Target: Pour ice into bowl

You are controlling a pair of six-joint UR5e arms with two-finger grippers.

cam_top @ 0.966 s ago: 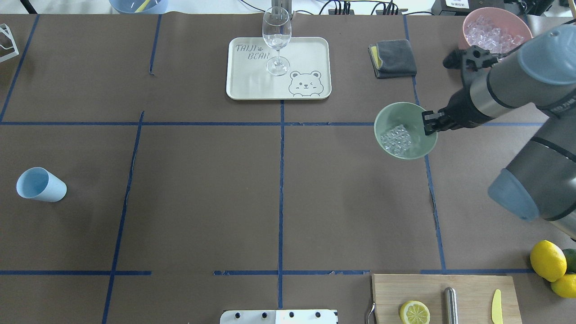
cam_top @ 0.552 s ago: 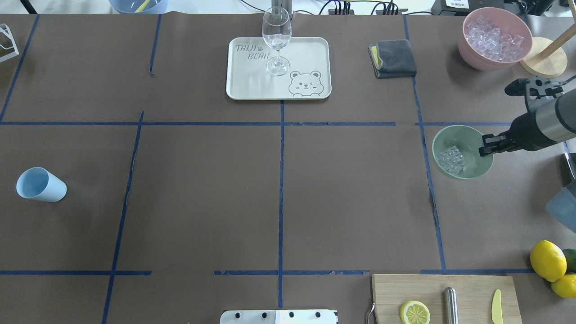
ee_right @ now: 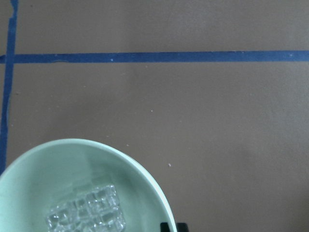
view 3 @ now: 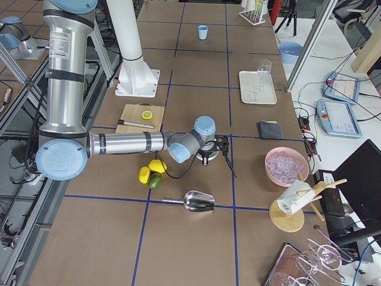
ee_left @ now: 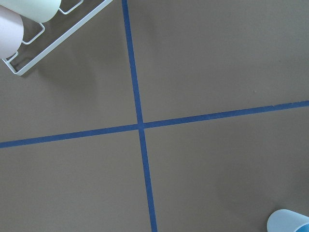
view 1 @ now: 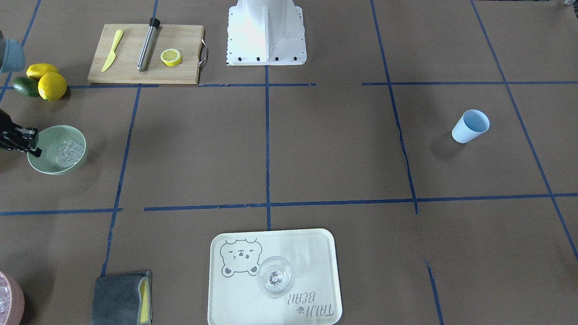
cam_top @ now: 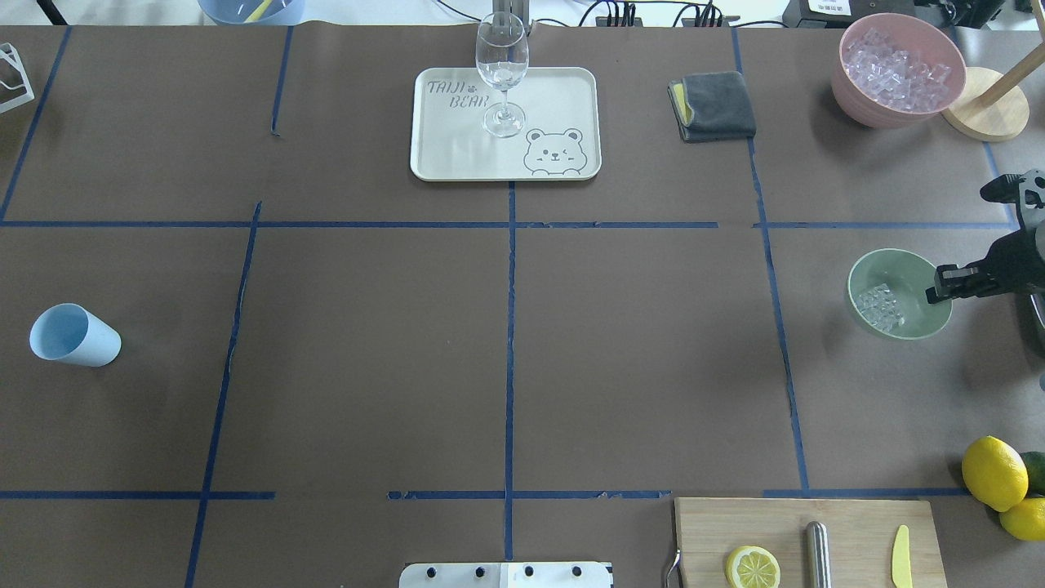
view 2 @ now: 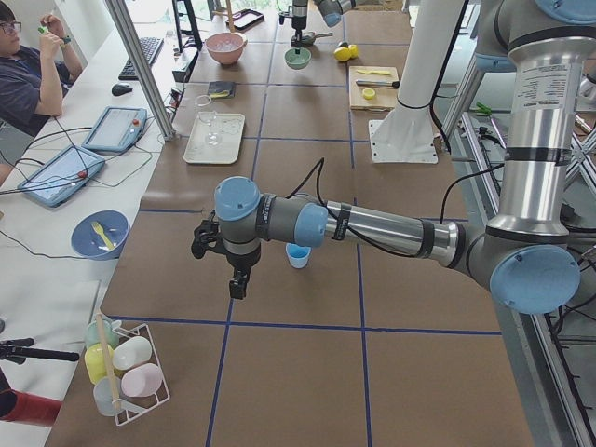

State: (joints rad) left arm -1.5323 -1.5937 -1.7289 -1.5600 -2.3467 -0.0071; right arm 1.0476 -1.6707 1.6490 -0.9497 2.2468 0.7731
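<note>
Surface: brown paper covers the tabletop, which is divided into fields by blue tape lines.
Bowl: the mint-green bowl is located near the right edge of the tabletop, about midway between the far and near edges. Contact with the paper cannot be judged.
Ice: a small heap of clear ice is held inside the bowl, on the part of the floor away from the gripped wall.
Right gripper: the right gripper is set at the bowl's outer rim, on the side toward the right edge. Its jaws are closed on the rim, one finger inside the wall and one outside.
Left gripper: the left gripper is seen only in the side view, pointed down above the tabletop near the blue cup. Whether its jaws are open or closed cannot be told.
Far edge: a cream tray carrying a wine glass is placed at the middle. A folded grey cloth lies to its right, and a pink bowl of clear pieces stands toward the far right corner.
Near edge: a cutting board with a lemon half and a yellow knife is placed right of centre.
Right edge, near end: whole lemons are grouped beside the board.
</note>
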